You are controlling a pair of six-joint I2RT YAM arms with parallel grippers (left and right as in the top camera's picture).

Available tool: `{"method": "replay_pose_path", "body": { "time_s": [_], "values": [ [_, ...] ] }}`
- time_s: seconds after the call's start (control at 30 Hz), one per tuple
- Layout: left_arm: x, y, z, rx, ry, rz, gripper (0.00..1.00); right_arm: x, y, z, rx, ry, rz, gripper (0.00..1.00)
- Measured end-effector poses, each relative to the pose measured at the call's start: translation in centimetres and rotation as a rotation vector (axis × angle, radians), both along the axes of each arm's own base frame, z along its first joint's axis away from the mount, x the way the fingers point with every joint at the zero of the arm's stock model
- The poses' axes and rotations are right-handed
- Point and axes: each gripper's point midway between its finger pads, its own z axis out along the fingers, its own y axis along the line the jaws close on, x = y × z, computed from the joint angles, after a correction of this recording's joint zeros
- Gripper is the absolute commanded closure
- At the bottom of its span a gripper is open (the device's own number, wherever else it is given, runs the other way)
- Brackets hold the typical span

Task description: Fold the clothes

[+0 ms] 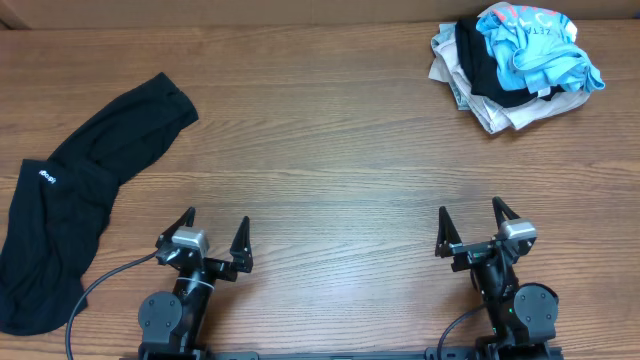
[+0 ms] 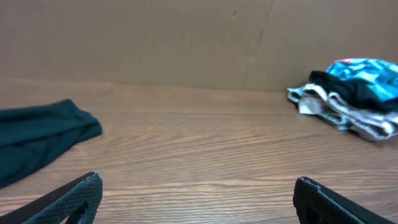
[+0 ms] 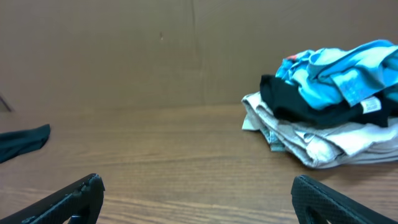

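Black T-shirt (image 1: pixel 70 215): it lies bunched in a long, crumpled strip along the left edge of the desk (image 1: pixel 330 150), running from the near-left corner toward the middle of that edge, with its white logo (image 1: pixel 46 178) facing up. No arm touches it.

At the near edge, the left fingers (image 1: pixel 241 238) are spread wide and hold nothing. They sit just right of the shirt's near end. The right fingers (image 1: pixel 444 228) are likewise spread and empty, and well apart from the shirt.

In the far-right corner, a pile of other clothing sits with a light-blue garment (image 1: pixel 535 45) on top of black and white garments (image 1: pixel 500 105).

Step in hand, as judged: the start of the task. The shirt is neither flattened nor folded.

Next move, as judged: the left arm is the closer one. It must reach to the left edge, pinch a hem or shoulder, and draw the shirt toward the desk centre. There both arms can spread it flat before any fold. The soft fabric is likely to drag and bunch, so a firm grip on one layer is required.
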Motion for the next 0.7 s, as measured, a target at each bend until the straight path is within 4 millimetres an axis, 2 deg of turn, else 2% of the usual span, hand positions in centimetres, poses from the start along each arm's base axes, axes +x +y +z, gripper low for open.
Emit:
{"method": "replay_pose_path", "body": {
  "time_s": [0.17,0.3,0.37,0.47,0.7],
  "values": [
    [-0.2,-0.9,0.0,-0.046,0.013,-0.048,0.0,-0.2,0.6,2.0,0.007,-0.08,0.037,0.0],
    [-0.6,-1.2,0.2,-0.067,0.051,-0.07,0.0,-0.6,2.1,1.8,0.004,-0.072,0.13,0.0],
    [-0.9,-1.3,1.0,-0.072,0.064,-0.073,0.0,-0.9,2.9,1.7,0.002,-0.067,0.174,0.0],
    [-1.1,-1.3,3.3,-0.073,0.079,-0.072,0.0,-1.5,3.6,3.2,0.001,-0.084,0.225,0.0],
    [-0.1,-1.3,10.1,-0.066,0.17,-0.07,0.0,-2.6,4.8,9.8,-0.002,-0.079,0.303,0.0]
  ]
}}
